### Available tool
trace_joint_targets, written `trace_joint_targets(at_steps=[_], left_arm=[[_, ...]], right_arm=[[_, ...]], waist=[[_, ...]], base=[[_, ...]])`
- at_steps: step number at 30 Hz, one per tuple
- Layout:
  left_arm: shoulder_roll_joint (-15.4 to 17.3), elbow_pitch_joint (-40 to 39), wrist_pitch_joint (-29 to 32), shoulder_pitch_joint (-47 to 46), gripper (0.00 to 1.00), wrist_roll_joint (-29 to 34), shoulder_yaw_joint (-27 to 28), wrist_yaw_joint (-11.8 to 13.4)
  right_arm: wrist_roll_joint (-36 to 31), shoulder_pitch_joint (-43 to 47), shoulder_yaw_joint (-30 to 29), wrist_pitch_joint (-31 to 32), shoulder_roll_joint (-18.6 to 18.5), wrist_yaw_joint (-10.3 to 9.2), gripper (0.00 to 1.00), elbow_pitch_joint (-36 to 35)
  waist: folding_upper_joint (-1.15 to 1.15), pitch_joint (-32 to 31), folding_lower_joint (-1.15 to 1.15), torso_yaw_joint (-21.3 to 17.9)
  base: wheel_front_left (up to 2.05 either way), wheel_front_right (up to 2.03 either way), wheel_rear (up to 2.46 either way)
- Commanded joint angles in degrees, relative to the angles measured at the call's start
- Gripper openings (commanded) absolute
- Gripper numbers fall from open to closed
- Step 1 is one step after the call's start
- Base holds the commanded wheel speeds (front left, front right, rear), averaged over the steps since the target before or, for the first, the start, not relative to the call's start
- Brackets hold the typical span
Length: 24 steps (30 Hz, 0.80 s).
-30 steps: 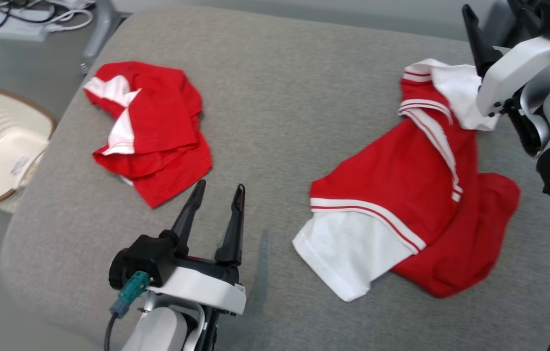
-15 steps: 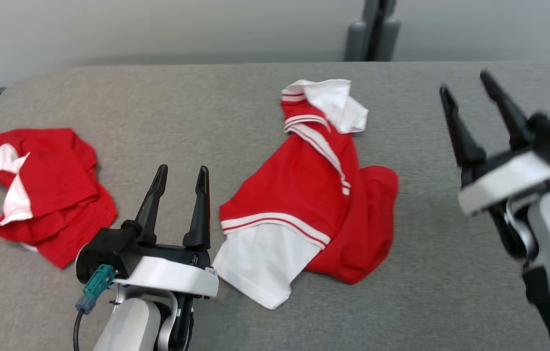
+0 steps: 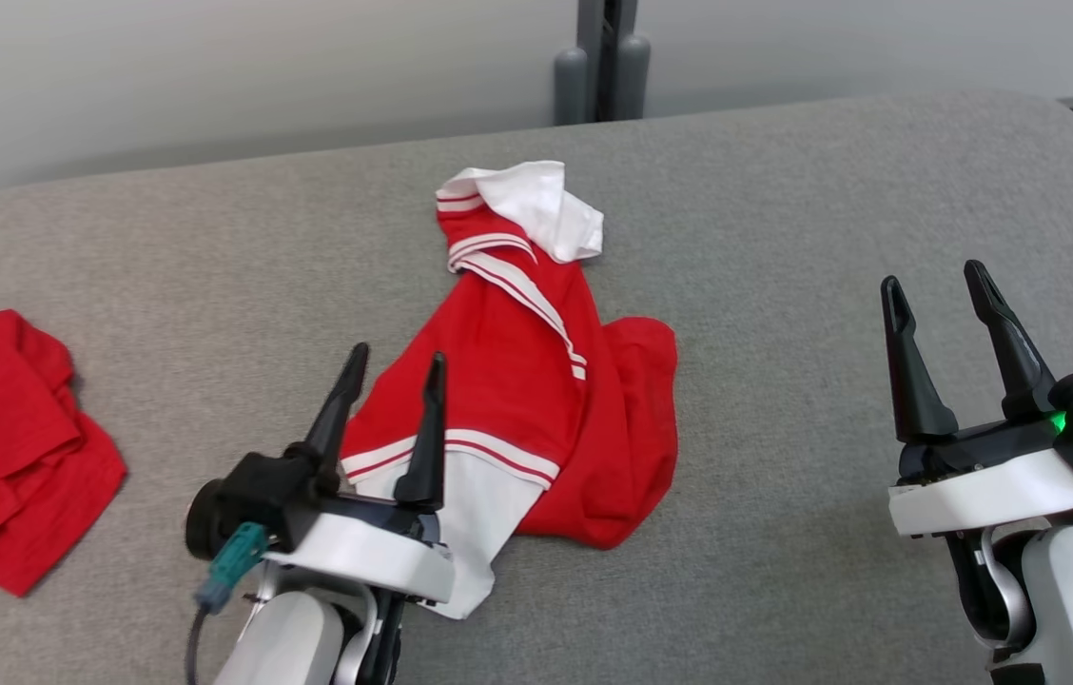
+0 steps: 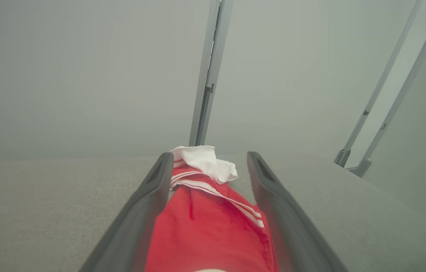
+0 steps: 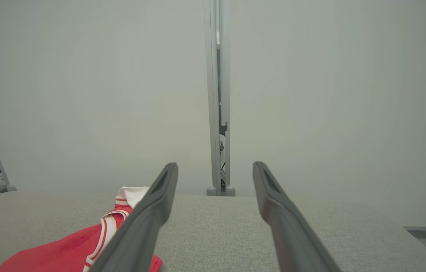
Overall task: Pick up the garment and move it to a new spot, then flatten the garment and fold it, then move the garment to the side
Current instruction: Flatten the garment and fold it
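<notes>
The garment [image 3: 536, 381], a red top with white trim, lies rumpled in the middle of the grey padded table [image 3: 784, 238]. Its white-edged end is bunched at the far side, and a white panel spreads toward the near side. It is neither flat nor folded, so the smoothing part of the job appears to lie ahead.

The left gripper [image 3: 400, 352] hangs over the near left corner of the garment, pointing away from the robot along the length of the cloth. Its jaws are spread wide and grasp nothing. In the left wrist view the red fabric runs between its fingers [image 4: 141, 211], but it is still high above the cloth, pointing level. The tips do not touch the cloth.

The right gripper [image 3: 932, 276] stands well to the right of the garment over bare table, its jaws likewise released and empty. It seems to wait there for a hold on the right side, so that the two arms can pull the cloth taut between them.

A second red garment [image 3: 4, 447] lies at the left edge of the table, well apart from the first. A grey post [image 3: 605, 57] stands against the wall beyond the far edge.

The layers overlap on the near side, so a pinch there may catch more than one.
</notes>
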Motion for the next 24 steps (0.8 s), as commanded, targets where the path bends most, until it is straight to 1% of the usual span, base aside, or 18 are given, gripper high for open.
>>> trace_joint_targets(at_steps=[1, 4, 8, 9, 14, 18, 21, 22, 23, 24], left_arm=[[0.2, 1.2, 0.0, -1.9, 1.0, 0.6, -1.1, -0.3], [0.2, 5.7, 0.0, -4.9, 1.0, 0.8, -4.2, 0.8], [0.3, 13.6, 0.4, -9.9, 1.0, -0.4, -9.1, 1.4], [0.3, 13.6, 0.4, -9.9, 1.0, -0.4, -9.1, 1.4], [0.3, 21.4, 1.9, -15.6, 1.0, -2.4, -13.3, 2.4], [0.3, 25.3, 2.3, -18.6, 1.0, -4.6, -15.3, 3.0], [0.3, 27.4, 2.4, -20.0, 1.0, -6.2, -16.4, 3.0], [0.3, 28.0, 2.7, -20.3, 1.0, -7.0, -16.7, 2.6], [0.3, 28.5, 2.9, -20.6, 0.91, -7.8, -16.9, 2.1], [0.3, 28.8, 3.0, -21.1, 0.0, -8.4, -17.1, 1.9]], right_arm=[[-0.8, 0.7, -0.4, 0.0, 0.3, 0.0, 1.0, -0.8], [-1.2, 0.7, -0.9, 0.0, 1.4, 0.0, 1.0, -1.7], [-1.4, 0.0, -1.5, 0.0, 2.4, 0.0, 1.0, -2.1], [-1.4, 0.0, -1.5, 0.0, 2.4, 0.0, 1.0, -2.1], [-1.2, -0.4, -2.5, 0.0, 3.4, 0.0, 1.0, -2.4], [-1.0, -0.6, -3.1, 0.0, 3.9, 0.0, 1.0, -2.4], [-1.0, -0.7, -3.4, 0.0, 4.2, 0.0, 1.0, -2.2], [-1.1, -0.7, -3.4, 0.0, 4.3, 0.0, 1.0, -2.3], [-1.2, -0.6, -3.4, 0.0, 4.4, 0.0, 1.0, -2.3], [-1.3, -0.6, -3.5, 0.0, 4.4, 0.0, 1.0, -2.4]], waist=[[0.0, 1.8, 0.0, -1.7], [0.0, 3.8, 0.0, -3.7], [0.0, 6.1, 0.0, -6.2], [0.0, 6.1, 0.0, -6.2], [0.0, 8.1, 0.0, -8.7], [0.0, 9.1, 0.0, -10.0], [0.0, 9.5, 0.0, -10.6], [0.0, 9.5, 0.0, -10.8], [0.0, 9.6, 0.0, -10.9], [0.0, 9.7, 0.0, -10.9]], base=[[0.0, 0.0, 0.0], [0.0, 0.0, 0.0], [0.0, 0.0, 0.0], [0.0, 0.0, 0.0], [0.0, 0.0, 0.0], [0.0, 0.0, 0.0], [0.0, 0.0, 0.0], [0.0, 0.0, 0.0], [0.0, 0.0, 0.0], [0.0, 0.0, 0.0]])
